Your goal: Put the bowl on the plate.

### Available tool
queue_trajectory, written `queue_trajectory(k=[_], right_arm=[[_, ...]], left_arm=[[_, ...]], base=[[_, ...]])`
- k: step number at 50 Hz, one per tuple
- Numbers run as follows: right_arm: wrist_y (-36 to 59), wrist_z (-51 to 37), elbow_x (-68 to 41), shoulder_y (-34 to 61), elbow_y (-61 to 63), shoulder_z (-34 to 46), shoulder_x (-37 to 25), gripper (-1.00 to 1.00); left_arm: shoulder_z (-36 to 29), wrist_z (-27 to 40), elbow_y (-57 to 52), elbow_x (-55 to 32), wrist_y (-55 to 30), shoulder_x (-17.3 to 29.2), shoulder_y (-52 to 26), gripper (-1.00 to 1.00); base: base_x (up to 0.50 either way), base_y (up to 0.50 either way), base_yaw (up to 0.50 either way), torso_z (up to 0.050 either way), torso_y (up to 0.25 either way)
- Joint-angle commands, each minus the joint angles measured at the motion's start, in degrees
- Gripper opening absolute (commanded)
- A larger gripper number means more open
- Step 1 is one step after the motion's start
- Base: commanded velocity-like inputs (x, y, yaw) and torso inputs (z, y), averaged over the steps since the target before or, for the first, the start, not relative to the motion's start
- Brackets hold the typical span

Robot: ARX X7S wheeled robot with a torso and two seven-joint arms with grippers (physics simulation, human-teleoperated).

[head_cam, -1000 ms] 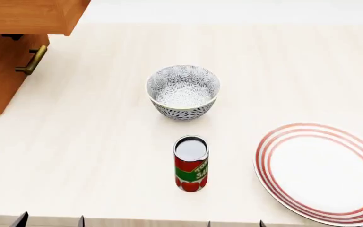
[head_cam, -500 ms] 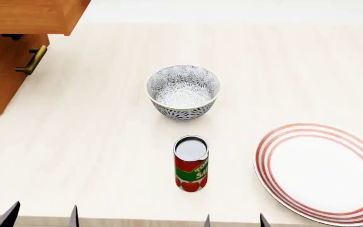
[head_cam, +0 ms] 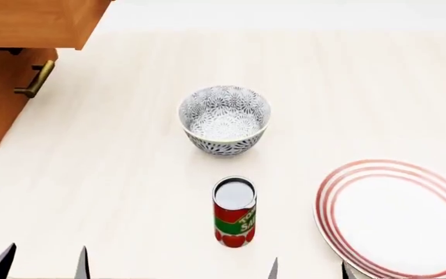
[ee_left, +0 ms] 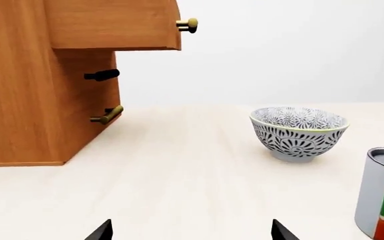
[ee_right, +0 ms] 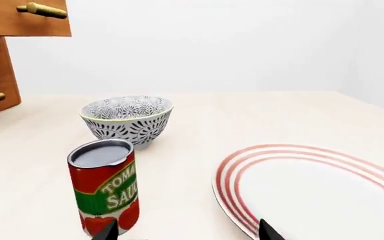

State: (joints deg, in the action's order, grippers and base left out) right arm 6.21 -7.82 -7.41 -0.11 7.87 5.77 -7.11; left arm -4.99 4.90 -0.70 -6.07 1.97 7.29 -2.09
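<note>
- Two grippers sit at the near table edge, only their dark fingertips in view: the left gripper (head_cam: 43, 263) with its jaws spread apart and holding nothing, the right gripper (head_cam: 308, 268) likewise spread and holding nothing.
- Just beyond, a red tomato sauce can (head_cam: 234, 212) stands upright on the pale table (head_cam: 114, 192), between the two grippers.
- Right of the can, close to the right gripper, the plate (head_cam: 397, 218) lies flat, its red rings showing, nothing on it.
- Farther back, the bowl (head_cam: 225, 120) stands upright behind the can, well apart from the plate.
- Far left, a wooden cabinet (head_cam: 6, 64) with brass handles.
</note>
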Motion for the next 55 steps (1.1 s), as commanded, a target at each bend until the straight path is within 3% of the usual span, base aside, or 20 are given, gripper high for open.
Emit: queue_trajectory(k=[1,37,39,55], right_arm=[[27.2,-4.4,-7.3,-5.0,33.2,-5.8,-6.0,1.0],[29.4,-5.4,-5.9,-3.2,32.5,-1.3,-7.9,1.0],[42.3,-5.8,-10.2,0.4,40.7,-4.9,-10.4,1.0],[41.4,-6.0,-10.8,-1.0,39.9,-5.2,-10.2,1.0]], left_arm=[[-0.4,0.7,0.3,-0.6,0.2,0.5,-0.3,1.0],[-2.0,2.3,-0.2,-1.1,0.8,2.1,0.1,1.0],[-2.0,2.4,-0.4,-1.1,0.6,2.2,0.0,1.0],[-2.0,3.3,-1.4,-1.7,0.3,3.0,0.7,1.0]], base=[[0.21,0.0,0.0,0.0,0.0],[0.26,-0.01,0.0,0.0,0.0],[0.27,-0.02,0.0,0.0,0.0],[0.03,0.0,0.0,0.0,0.0]])
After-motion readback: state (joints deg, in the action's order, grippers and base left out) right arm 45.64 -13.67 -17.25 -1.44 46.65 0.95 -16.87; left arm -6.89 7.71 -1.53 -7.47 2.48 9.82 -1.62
